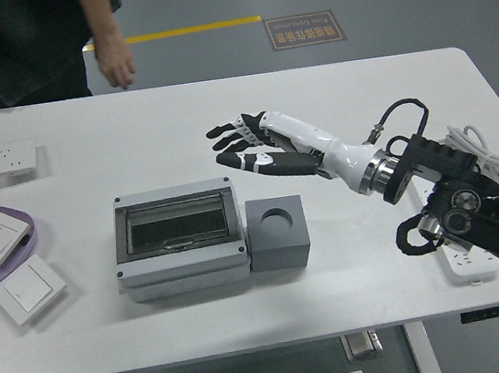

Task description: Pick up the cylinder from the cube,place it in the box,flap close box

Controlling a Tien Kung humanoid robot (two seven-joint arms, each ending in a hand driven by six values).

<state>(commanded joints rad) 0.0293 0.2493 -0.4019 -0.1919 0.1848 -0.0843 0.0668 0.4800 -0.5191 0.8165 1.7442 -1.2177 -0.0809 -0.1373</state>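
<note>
right hand above the table middle, fingers spread, holding nothing. box with flap shut, toward the near edge left of centre, touching the cube on its right. cylinder not visible. person's hand hanging beyond the far edge.

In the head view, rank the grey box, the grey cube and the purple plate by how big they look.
1. grey box, clearly largest.
2. purple plate and grey cube look alike; the plate is cut by the picture's edge, so I won't rank them.
</note>
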